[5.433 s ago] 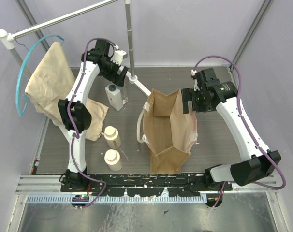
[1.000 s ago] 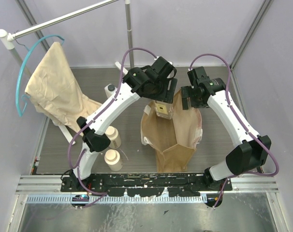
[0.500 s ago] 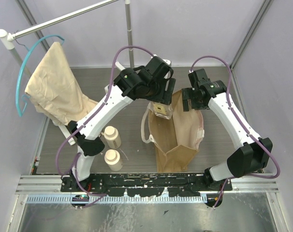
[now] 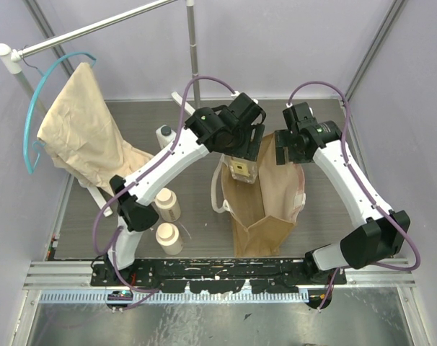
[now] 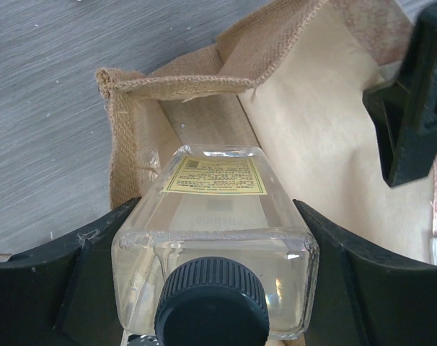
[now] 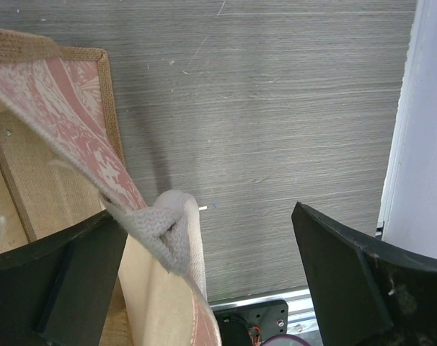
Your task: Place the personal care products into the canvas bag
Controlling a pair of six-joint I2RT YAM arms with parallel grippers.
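Left gripper (image 5: 215,216) pinches a clear bottle (image 5: 215,176) over the bag (image 4: 265,194) mouth; right gripper (image 6: 204,216) spread beside its strap (image 6: 164,223); cream bottles (image 4: 167,205) on grey table (image 6: 262,108).

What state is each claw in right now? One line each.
Left claw: closed on the dark-capped bottle.
Right claw: open around the strap of the canvas bag, not gripping it.
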